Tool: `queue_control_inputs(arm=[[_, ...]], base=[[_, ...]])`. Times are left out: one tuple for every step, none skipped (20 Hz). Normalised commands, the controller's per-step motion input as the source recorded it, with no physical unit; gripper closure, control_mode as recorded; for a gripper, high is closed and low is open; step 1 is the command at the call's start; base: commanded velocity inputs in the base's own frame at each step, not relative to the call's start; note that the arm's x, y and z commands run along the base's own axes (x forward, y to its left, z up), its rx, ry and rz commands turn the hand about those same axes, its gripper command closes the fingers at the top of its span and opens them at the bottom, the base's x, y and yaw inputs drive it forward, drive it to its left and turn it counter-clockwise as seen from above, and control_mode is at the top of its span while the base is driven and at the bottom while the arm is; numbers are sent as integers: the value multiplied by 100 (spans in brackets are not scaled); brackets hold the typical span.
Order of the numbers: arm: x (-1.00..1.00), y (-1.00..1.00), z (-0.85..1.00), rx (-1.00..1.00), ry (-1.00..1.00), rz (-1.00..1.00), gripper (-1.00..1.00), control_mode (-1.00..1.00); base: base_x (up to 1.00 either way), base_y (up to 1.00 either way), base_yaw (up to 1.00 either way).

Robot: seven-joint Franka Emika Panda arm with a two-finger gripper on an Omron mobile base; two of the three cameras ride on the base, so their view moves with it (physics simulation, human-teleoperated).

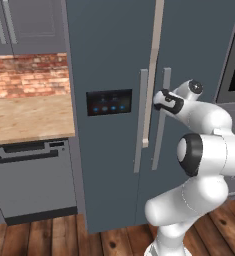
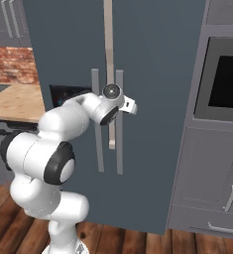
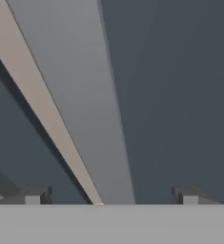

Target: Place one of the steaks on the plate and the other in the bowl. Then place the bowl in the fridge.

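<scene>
Reaching for the fridge (image 1: 109,60) filling mid-frame, we hold our gripper (image 3: 108,194) spread wide and empty around its right door handle (image 3: 85,95). Opening the door seems the step; next, we close and pull.

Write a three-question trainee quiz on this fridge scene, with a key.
1. True or false: the fridge doors look fully shut.
2. The gripper points at: A) a fridge handle B) the dishwasher C) the oven
3. How do the jaws stand?

Key:
1. True; no gap runs between the doors.
2. A
3. Wide open, holding nothing.
</scene>
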Motion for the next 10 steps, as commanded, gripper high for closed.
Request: queue_control_inputs(arm=[[44,0,-7,0,2,1,-100,-100],[43,1,-9,0,2,1,-100,-100],[42,2,-10,0,2,1,-100,-100],[39,5,-11,0,1,1,-100,-100],[39,8,-11,-1,1,1,-100,-100],[39,7,-14,-1,1,1,-100,-100],[34,1,-17,-1,0,1,-100,-100],[31,0,-17,-1,0,1,-100,-100],[31,0,-24,-1,0,2,-100,-100],[29,0,-27,-1,0,3,-100,-100]], base=[[0,0,0],[0,0,0],[0,0,0],[0,0,0],[0,0,0],[0,0,0],[0,0,0],[0,0,0],[0,0,0],[0,0,0]])
